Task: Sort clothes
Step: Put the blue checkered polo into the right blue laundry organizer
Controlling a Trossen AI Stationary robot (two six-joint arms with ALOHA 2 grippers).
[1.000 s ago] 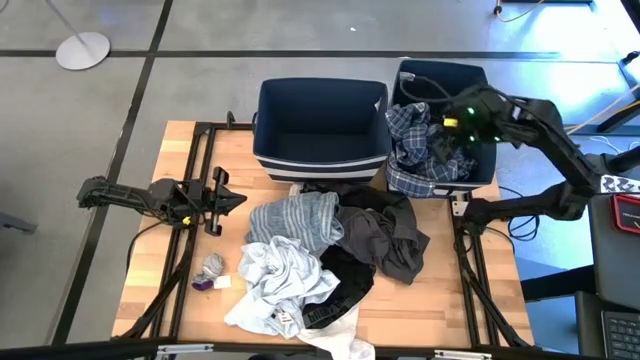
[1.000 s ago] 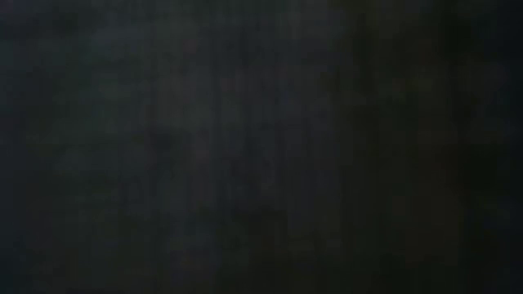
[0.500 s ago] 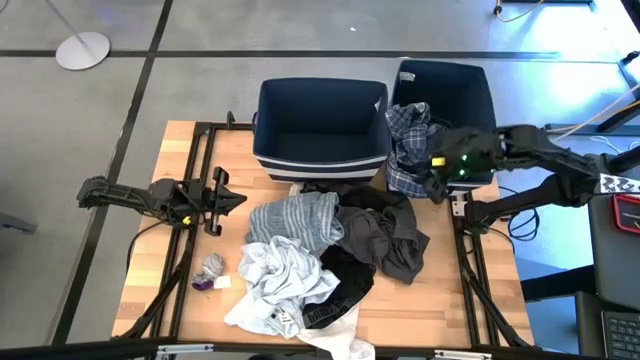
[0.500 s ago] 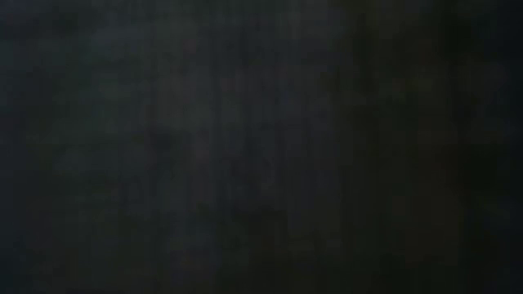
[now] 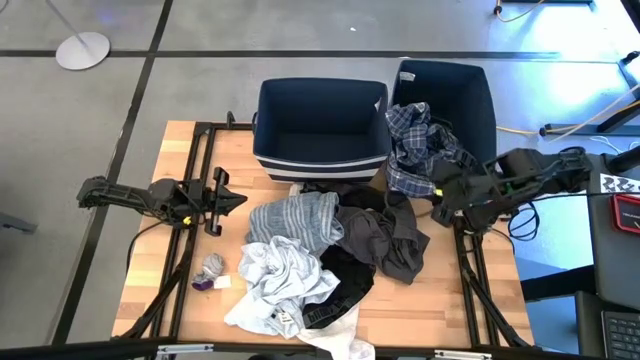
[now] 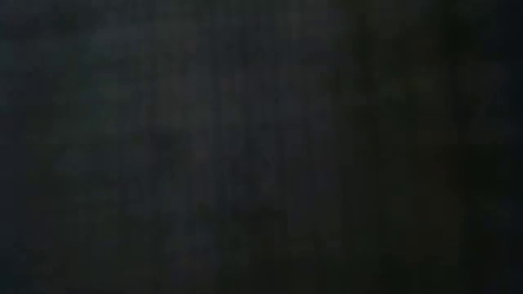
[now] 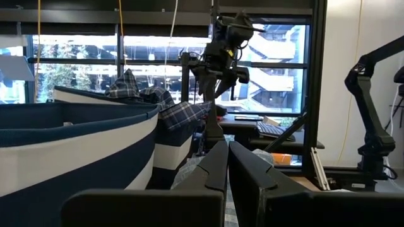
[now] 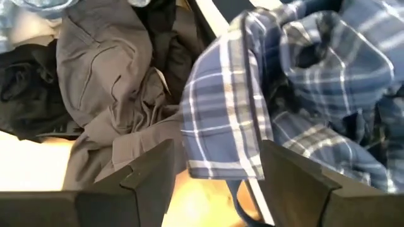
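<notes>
Blue-white plaid shirt (image 5: 420, 148) drapes over the front rim of the right navy bin (image 5: 478, 92), part inside, part hanging down toward the table; in the right wrist view the plaid shirt (image 8: 297, 94) fills the space just ahead of the right gripper's fingers (image 8: 148, 173), hem hanging between them, not touched. Right gripper (image 5: 445, 192) is raised over the table's right edge, just beside the shirt's hanging end, fingers spread apart, nothing in them. Dark grey garment (image 5: 385, 232) lies just beside that gripper toward the table middle, seen again as grey garment (image 8: 107, 82) in the right wrist view. Further from it: black item (image 5: 345, 285), grey striped top (image 5: 298, 220), white pieces (image 5: 275, 280) in one overlapping pile, small grey-and-purple bundle (image 5: 210, 270) apart on the wood. Left navy bin (image 5: 322, 125) beside the right one, nothing visible inside. Left gripper (image 5: 222, 198) is parked at the table's left, well apart from the pile, fingers (image 7: 218, 161) pressed together, nothing held. Low view all dark.
</notes>
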